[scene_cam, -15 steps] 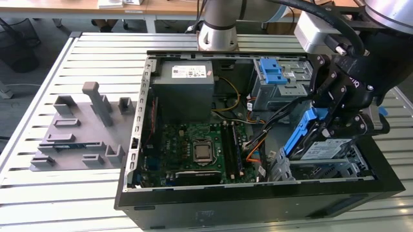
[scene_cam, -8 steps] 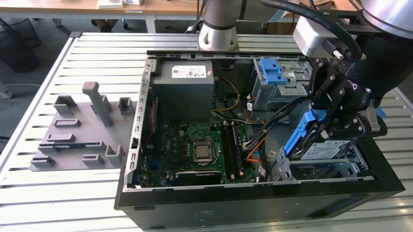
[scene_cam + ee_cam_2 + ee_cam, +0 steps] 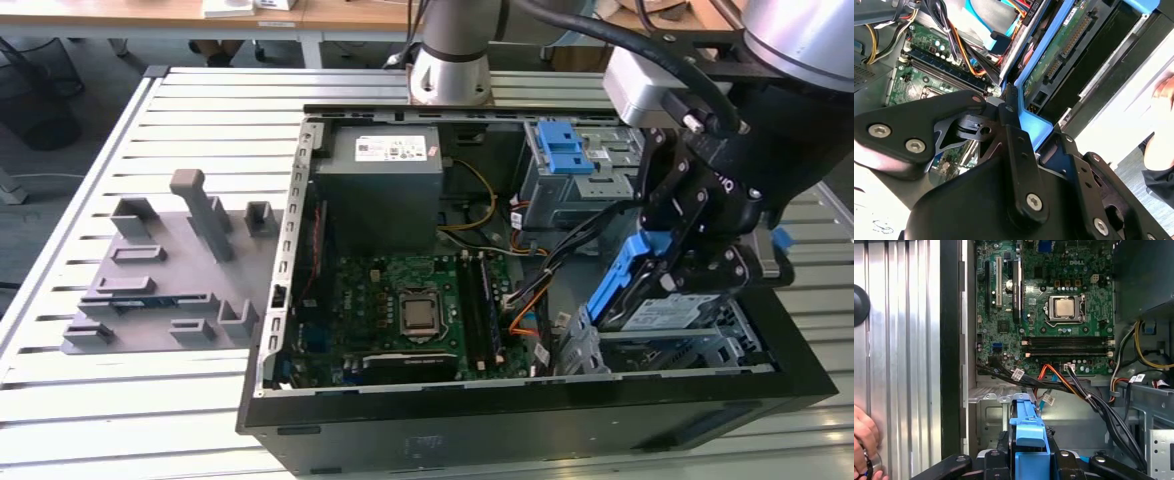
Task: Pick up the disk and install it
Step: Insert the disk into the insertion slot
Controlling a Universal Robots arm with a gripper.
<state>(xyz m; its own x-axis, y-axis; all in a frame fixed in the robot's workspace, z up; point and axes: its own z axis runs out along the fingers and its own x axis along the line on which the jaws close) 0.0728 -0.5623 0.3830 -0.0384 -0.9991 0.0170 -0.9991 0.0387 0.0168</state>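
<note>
Disk (image 3: 663, 300) clamped in the gripper (image 3: 694, 262), tilted over the drive cage (image 3: 694, 345) of the open computer case (image 3: 400, 430).

Exterior view: the disk, blue carrier frame along its edge and label facing up, leans at the case's corner on the exterior view's right, its lower end at the metal cage; the green motherboard (image 3: 400, 310) lies toward the exterior view's left, the grey power supply (image 3: 380, 185) behind it, a grey fixture plate (image 3: 167, 280) on the slatted table (image 3: 107, 400).
Second wrist view: black fingers (image 3: 1016, 145) press the blue frame of the disk (image 3: 1064, 55), whose connector edge faces the camera.
First wrist view: the gripper (image 3: 1029, 460) pinches the blue frame (image 3: 1027, 432) above the cage floor, cables (image 3: 1079, 390) crossing beside it; a person's hand (image 3: 864, 445) rests on the table.
</note>
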